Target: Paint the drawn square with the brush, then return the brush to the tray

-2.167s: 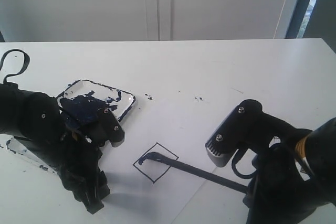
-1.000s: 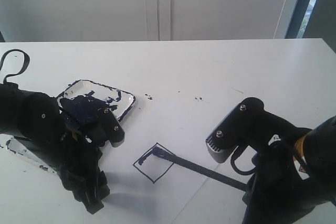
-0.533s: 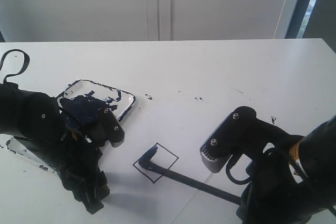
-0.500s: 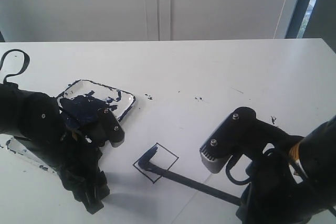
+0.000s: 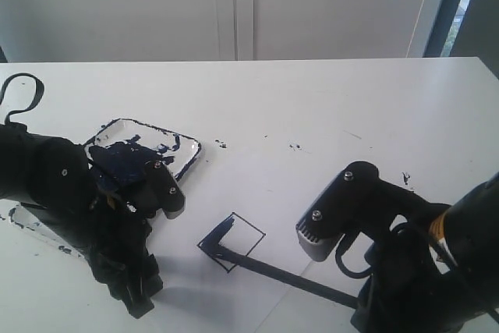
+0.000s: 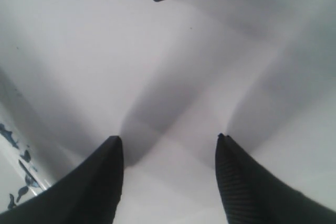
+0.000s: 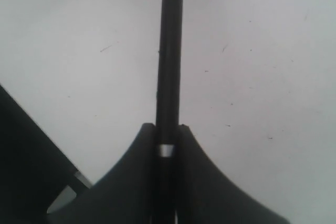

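Note:
The drawn square (image 5: 232,241) is a thin black outline on the white paper sheet (image 5: 257,185). Dark blue paint covers its left corner and upper-left edge; the rest of its inside is white. The brush (image 5: 288,277) is a long black stick lying low across the paper, with its tip (image 5: 209,242) on the square's left corner. My right gripper (image 7: 167,127) is shut on the brush handle (image 7: 170,51) at its pale band, at the exterior view's bottom right (image 5: 365,302). My left gripper (image 6: 167,141) hangs open and holds nothing, left of the square (image 5: 134,295). The paint-smeared tray (image 5: 185,146) lies behind the left arm.
Paint specks (image 5: 295,147) dot the table behind the paper. The left arm (image 5: 54,193) covers part of the tray. A black cable loop (image 5: 23,87) lies at the far left. The tray's paint-spotted rim (image 6: 16,192) shows beside a left finger.
The brush tip has swept from the square's upper corner down to its left corner, leaving blue paint along that edge. The right arm has shifted slightly left. The left arm has not moved.

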Motion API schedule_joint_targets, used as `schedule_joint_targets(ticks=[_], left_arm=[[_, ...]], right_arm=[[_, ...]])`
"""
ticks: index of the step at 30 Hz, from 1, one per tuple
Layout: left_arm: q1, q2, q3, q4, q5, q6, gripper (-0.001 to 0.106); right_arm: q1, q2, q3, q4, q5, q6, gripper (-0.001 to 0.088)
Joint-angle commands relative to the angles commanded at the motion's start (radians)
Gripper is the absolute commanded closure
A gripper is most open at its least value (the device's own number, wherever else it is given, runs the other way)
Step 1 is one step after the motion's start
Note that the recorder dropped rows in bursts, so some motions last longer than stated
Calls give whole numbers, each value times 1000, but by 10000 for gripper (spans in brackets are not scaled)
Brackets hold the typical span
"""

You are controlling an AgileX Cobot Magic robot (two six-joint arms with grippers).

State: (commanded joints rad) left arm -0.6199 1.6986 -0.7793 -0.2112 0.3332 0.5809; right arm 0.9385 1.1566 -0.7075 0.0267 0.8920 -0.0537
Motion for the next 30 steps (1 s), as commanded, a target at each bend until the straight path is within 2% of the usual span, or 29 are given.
schedule_joint_targets(ticks=[4,21,30], left_arm=[[0,0,0,0,0,0,479],[0,0,0,0,0,0,479],[0,0,0,0,-4,0,479]], right_arm=[[0,0,0,-92,0,85,868],[0,0,0,-180,-1,158,868],[0,0,0,-146,10,151,868]])
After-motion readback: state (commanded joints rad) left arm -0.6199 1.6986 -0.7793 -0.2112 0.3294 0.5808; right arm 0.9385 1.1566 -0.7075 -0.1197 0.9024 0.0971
